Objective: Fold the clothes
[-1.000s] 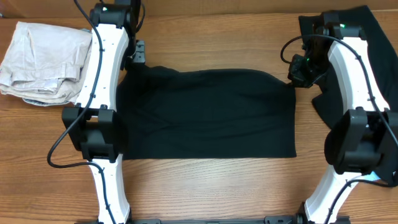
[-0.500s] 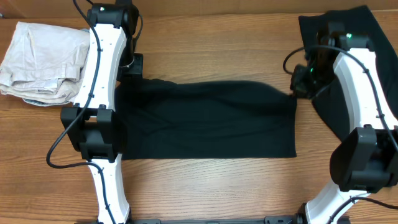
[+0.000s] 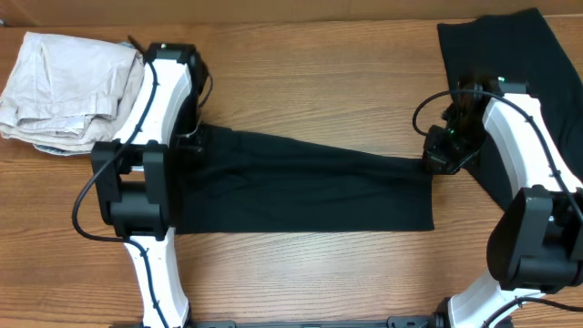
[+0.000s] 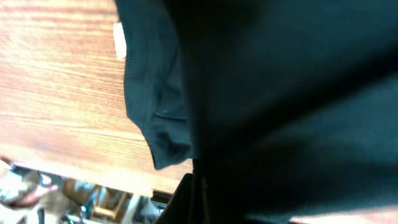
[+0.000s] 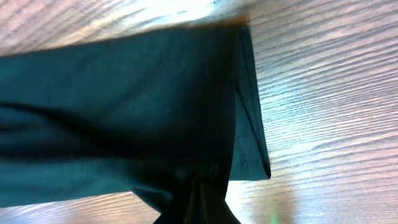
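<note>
Wood-grain table (image 3: pixel 310 273), bright glare (image 5: pixel 180 7) on its top, blurred room clutter (image 4: pixel 68 193) past its edge

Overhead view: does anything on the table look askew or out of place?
Yes. The far edge of the black T-shirt runs slanted: the left gripper holds its corner farther back than the right gripper does, so the fold looks uneven.

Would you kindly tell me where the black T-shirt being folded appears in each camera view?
Overhead: the T-shirt lies across the middle of the picture.
Left wrist: the T-shirt fills centre and right; white tag top left.
Right wrist: the T-shirt covers left and centre.
Shared landmark: the wood-grain tabletop bordering the fabric.
</note>
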`<state>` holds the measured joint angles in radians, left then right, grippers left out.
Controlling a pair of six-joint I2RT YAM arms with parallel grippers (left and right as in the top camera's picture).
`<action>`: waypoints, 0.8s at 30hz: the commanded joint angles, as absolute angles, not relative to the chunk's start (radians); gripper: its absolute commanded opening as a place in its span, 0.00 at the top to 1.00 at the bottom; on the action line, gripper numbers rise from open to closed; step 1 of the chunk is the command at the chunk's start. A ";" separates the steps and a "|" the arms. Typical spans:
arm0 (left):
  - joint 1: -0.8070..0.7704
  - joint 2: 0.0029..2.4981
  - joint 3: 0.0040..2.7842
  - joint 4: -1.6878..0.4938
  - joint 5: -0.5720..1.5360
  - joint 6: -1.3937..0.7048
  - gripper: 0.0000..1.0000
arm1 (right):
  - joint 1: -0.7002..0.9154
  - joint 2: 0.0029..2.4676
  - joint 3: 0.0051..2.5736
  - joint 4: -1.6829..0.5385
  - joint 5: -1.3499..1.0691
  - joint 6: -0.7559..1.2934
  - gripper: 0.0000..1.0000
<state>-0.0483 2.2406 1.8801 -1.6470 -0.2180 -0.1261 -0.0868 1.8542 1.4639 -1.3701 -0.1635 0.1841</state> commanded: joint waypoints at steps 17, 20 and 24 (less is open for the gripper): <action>-0.014 2.218 1.792 -1.556 -0.157 -0.134 0.02 | -0.203 1.822 1.381 -1.287 -0.152 0.216 0.36; -0.012 2.218 1.795 -1.550 -0.158 -0.134 0.00 | -0.203 1.822 1.381 -1.286 -0.160 0.201 0.35; -0.011 2.217 1.868 -1.575 -0.168 -0.129 0.00 | -0.201 1.822 1.378 -1.275 -0.192 0.155 0.35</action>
<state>-0.0116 2.2406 1.8038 -1.5578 -0.1646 -0.1467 -0.1986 1.8542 1.3861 -1.2842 -0.1570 0.2008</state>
